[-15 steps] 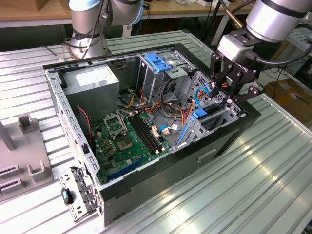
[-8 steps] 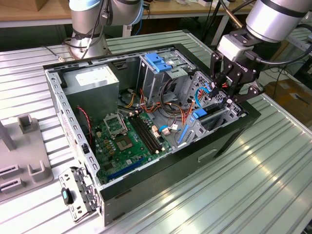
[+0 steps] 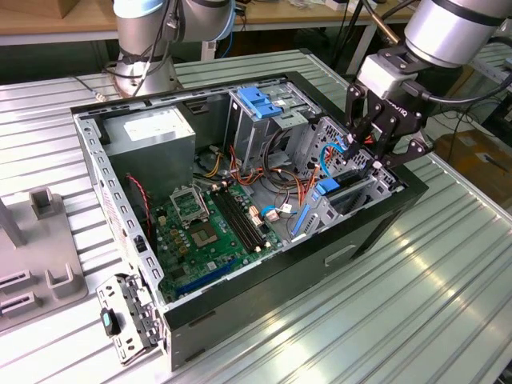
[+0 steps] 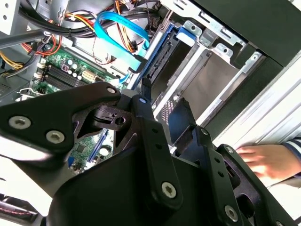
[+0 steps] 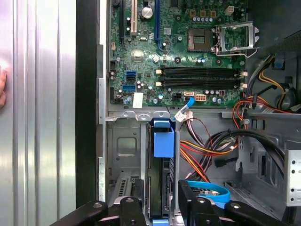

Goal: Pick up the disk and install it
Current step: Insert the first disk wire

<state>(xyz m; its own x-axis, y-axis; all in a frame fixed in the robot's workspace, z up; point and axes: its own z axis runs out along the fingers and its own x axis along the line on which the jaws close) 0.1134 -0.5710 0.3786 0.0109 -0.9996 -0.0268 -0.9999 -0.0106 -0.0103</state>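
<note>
The disk (image 5: 162,175) stands on edge in the drive bay of the open computer case (image 3: 376,228), at the exterior view's right. Its blue rail end (image 5: 163,140) points toward the motherboard. The same blue rail end (image 3: 326,190) shows in the exterior view, and the blue rail (image 4: 162,49) shows in the second wrist view. My gripper (image 3: 364,158) hangs just above the bay. It is open, with one black finger (image 5: 137,200) on each side of the disk and narrow gaps between. The gripper (image 4: 164,109) looms large over the bay.
A green motherboard (image 3: 208,228) lies on the case floor. Behind it are a grey power-supply box (image 3: 152,132) and a tall metal cage with a light-blue latch (image 3: 260,100). Loose cables (image 3: 280,180) cross the middle. A person's hand (image 4: 263,160) rests on the table beside the case.
</note>
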